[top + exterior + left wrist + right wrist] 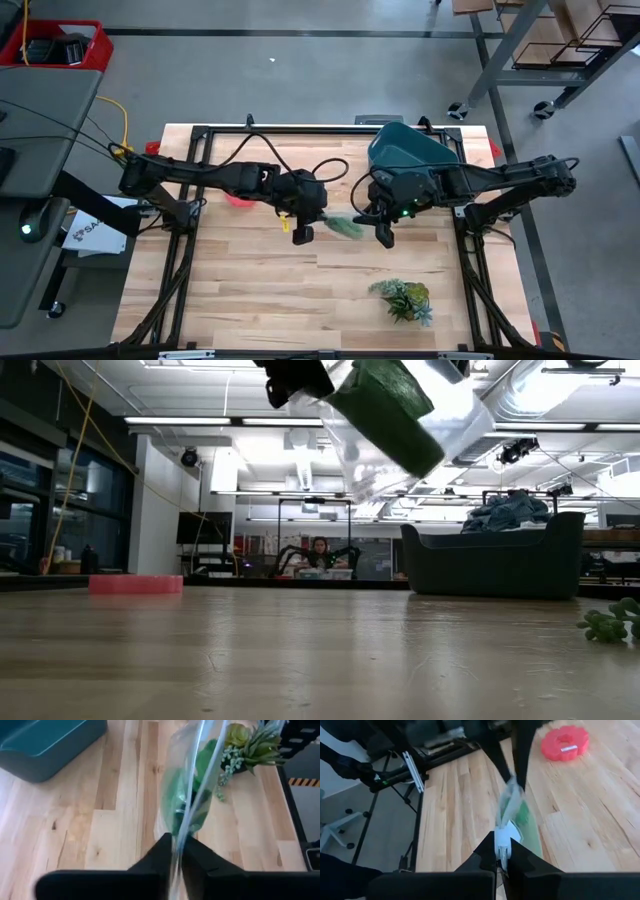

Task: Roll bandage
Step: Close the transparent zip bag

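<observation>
The green bandage point(346, 226) sits inside a clear plastic bag point(455, 420) that hangs in the air between my two grippers, above the middle of the table. In the low view the bandage point(385, 405) shows as a tilted green block high above the tabletop. My left gripper point(300, 233) is shut on the bag's left end. My right gripper point(384, 236) is shut on its right end. The bandage also shows through the plastic in the left wrist view point(190, 800) and the right wrist view point(526, 822). My left gripper pinches the bag's left edge point(178, 847) between its two fingers. The bag stretches away from the fingers toward the other gripper, lifted clear of the table. One layer or several, I cannot tell. My right gripper pinches the bag's right edge point(503, 840) between its two fingers. The bag runs from there to the left gripper's fingers point(517, 770), clear of the table, with the bandage lying in its lower part.
A teal tub point(412, 150) stands at the far right of the table. A red ring point(238, 198) lies behind the left arm. A leafy plant sprig point(403, 298) lies near the front right. Bare wood point(250, 290) spreads at the front left.
</observation>
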